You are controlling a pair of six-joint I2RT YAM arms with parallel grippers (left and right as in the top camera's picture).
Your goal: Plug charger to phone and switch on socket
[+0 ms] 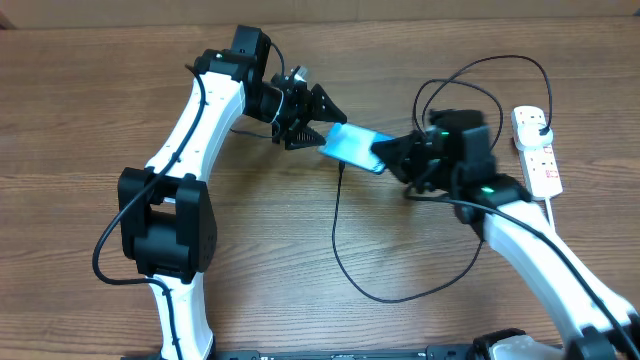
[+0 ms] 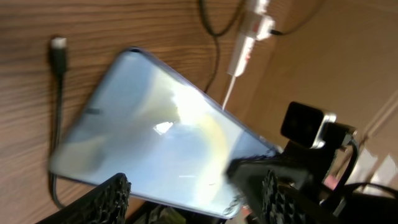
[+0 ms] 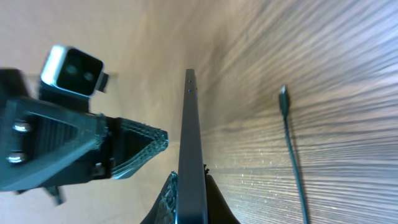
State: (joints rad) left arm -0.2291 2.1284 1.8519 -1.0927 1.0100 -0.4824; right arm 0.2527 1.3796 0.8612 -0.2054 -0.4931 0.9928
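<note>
The phone (image 1: pixel 352 144) hangs above the table with its screen lit, and my right gripper (image 1: pixel 387 157) is shut on its right end. In the right wrist view the phone (image 3: pixel 189 137) is edge-on, pinched between the fingers (image 3: pixel 166 200) of the right gripper (image 3: pixel 191 198). My left gripper (image 1: pixel 320 124) is open at the phone's left end. In the left wrist view the left gripper (image 2: pixel 193 205) has a finger on each side of the phone's (image 2: pixel 155 137) near edge. The charger's plug tip (image 2: pixel 58 45) lies on the wood beside the phone; its cable (image 1: pixel 345 255) loops across the table. The socket (image 1: pixel 537 150) lies far right.
The charger cable arches up and over (image 1: pixel 480 62) toward the socket, where its plug (image 1: pixel 537 121) sits in the strip's top outlet. The socket's thick white cord (image 1: pixel 553 215) runs down past my right arm. Bare wooden tabletop (image 1: pixel 80 120) lies to the left and front.
</note>
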